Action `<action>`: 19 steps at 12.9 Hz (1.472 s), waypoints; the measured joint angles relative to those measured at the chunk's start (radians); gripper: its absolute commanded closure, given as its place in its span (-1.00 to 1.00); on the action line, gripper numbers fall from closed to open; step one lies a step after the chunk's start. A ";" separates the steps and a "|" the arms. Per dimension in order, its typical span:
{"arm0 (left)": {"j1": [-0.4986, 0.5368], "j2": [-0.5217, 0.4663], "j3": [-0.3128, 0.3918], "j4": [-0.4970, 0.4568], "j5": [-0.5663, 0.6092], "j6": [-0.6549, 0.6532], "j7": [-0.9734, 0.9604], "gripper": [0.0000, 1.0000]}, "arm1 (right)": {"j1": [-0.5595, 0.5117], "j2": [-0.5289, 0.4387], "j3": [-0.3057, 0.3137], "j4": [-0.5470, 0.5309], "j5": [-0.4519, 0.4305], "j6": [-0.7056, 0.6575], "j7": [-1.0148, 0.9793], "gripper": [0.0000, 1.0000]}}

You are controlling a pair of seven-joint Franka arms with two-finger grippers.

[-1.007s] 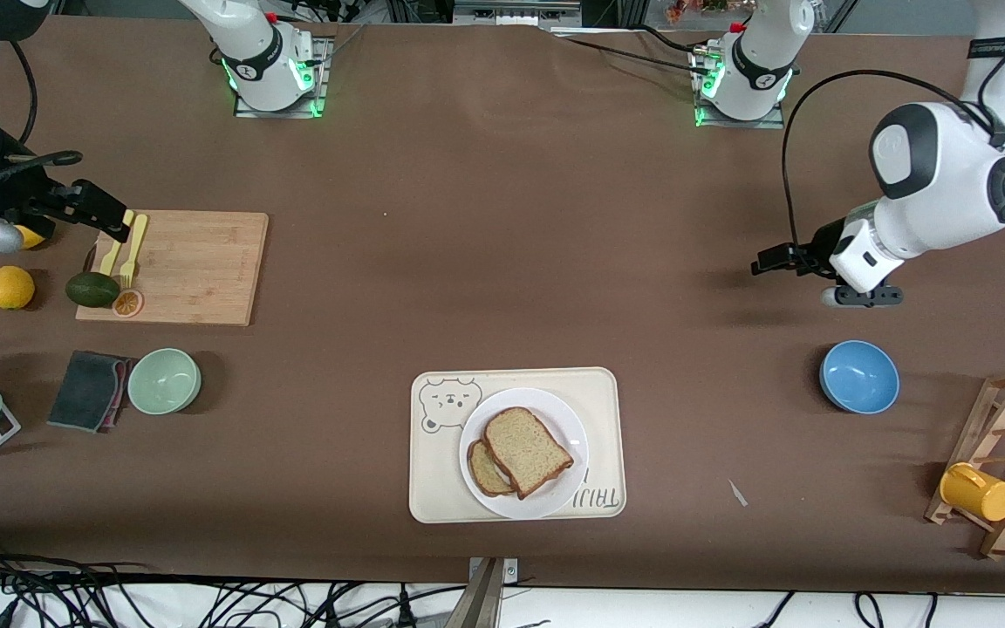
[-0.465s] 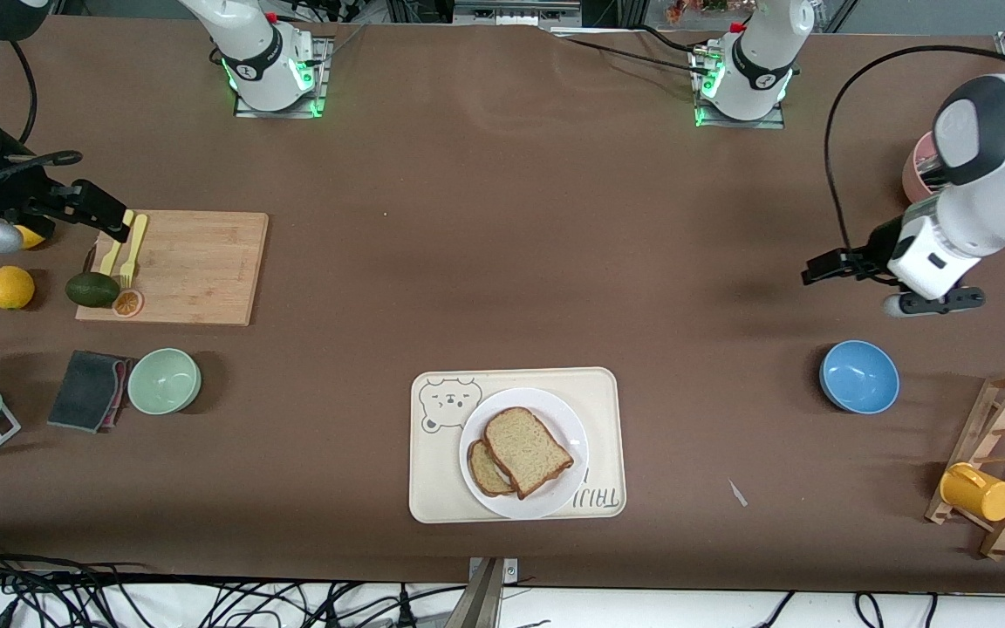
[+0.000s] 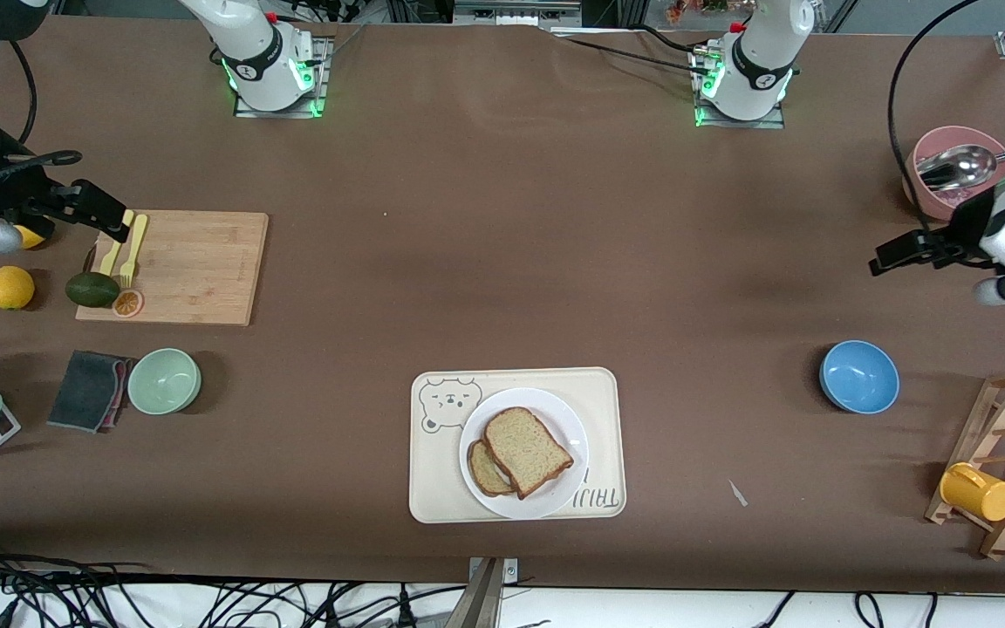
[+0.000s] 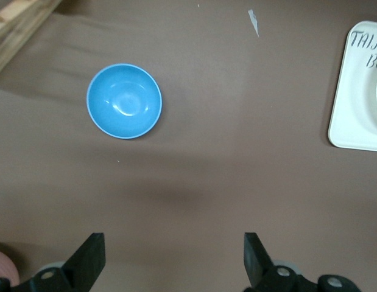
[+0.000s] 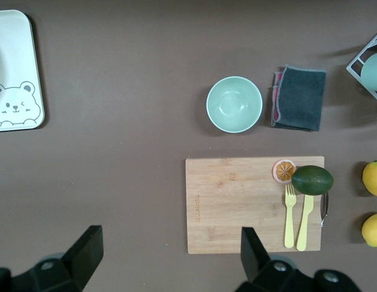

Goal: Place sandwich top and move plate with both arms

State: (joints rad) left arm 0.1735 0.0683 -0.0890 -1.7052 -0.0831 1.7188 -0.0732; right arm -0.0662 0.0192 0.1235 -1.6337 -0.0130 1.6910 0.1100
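Sandwich top (image 3: pixel 527 451), a plain slice of speckled light brown bread with a darker crust, lies flat on the round white glossy plate (image 3: pixel 570 430), partly covering one second slice (image 3: pixel 485 472) under it. Its long axis runs on a slant, the rounded end toward the bear drawing and the robots, the squarer end toward the left arm's end of the table. The plate sits on the cream rectangular tray with a bear drawing (image 3: pixel 433 453), at the table's edge nearest the front camera.

One wide table covered in brown cloth (image 3: pixel 502 244) carries everything; black cables hang below its near edge.

Two white arms are at either end. The left pincer (image 3: pixel 891 257) hangs spread wide, gripping nothing, over bare cloth beside a pink bowl holding a metal spoon (image 3: pixel 956 167). The right pincer (image 3: pixel 110 222) is likewise spread and empty, over the end of a bamboo cutting board (image 3: pixel 193 266).

Three bowls in all: pink, a blue one (image 3: pixel 858 376) and a pale green one (image 3: pixel 164 380). A yellow plastic fork and knife lie on the board beside one dark green avocado (image 5: pixel 312 180).
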 measured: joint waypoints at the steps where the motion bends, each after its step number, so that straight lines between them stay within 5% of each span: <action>1: -0.020 0.000 0.022 0.020 0.000 -0.014 -0.001 -1.00 | 0.000 0.000 0.000 0.000 0.000 0.001 0.000 -1.00; 8: -0.116 -0.007 0.101 0.105 0.000 -0.109 -0.020 -1.00 | 0.000 -0.002 0.000 0.006 0.000 0.004 0.000 -1.00; 19: -0.129 -0.016 0.055 0.115 0.079 -0.126 -0.036 -1.00 | 0.000 -0.004 0.000 0.011 0.000 0.004 0.000 -1.00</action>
State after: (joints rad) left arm 0.0444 0.0521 -0.0344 -1.5906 -0.0042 1.5925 -0.1097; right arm -0.0661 0.0156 0.1235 -1.6225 -0.0130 1.6953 0.1101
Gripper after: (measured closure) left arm 0.000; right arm 0.000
